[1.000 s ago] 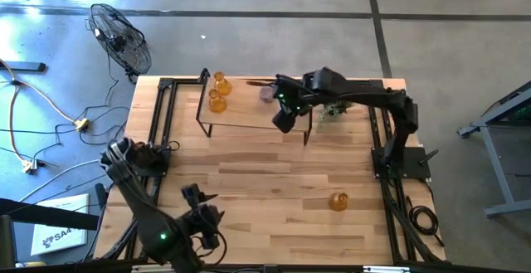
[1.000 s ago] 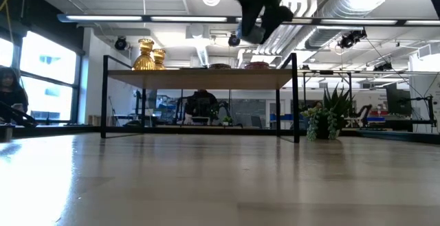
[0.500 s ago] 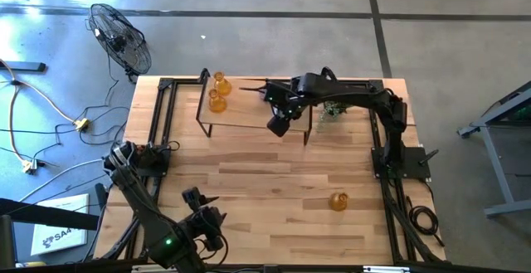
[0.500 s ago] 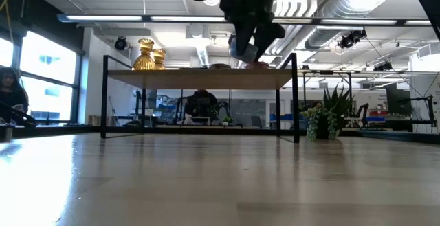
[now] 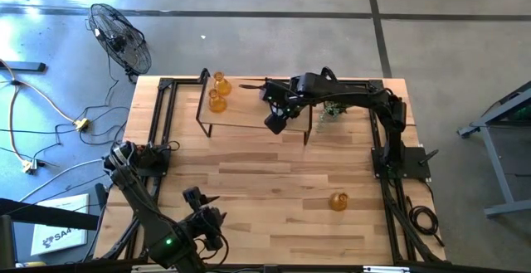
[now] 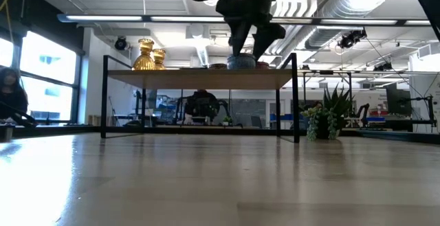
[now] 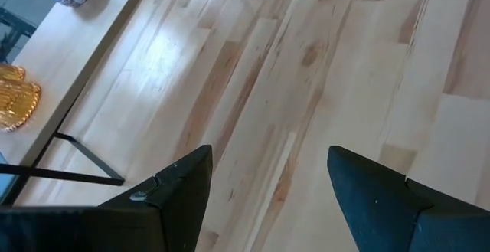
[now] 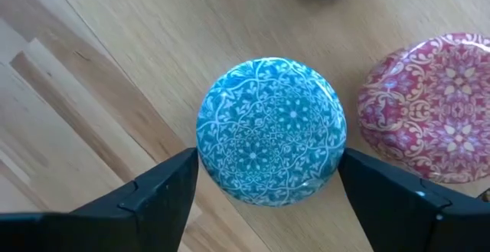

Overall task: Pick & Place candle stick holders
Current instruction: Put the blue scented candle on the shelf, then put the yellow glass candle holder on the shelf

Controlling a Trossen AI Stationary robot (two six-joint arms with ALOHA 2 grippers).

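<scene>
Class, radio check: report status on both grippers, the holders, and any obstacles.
Right gripper open, astride blue holder on shelf. Pink holder close beside it. Left gripper open, empty, parked over table. One amber holder left on table.

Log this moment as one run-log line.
right pincer: open, straddling blue candle holder on raised shelf | pink holder: beside it | left pincer: open, waiting near front edge
</scene>
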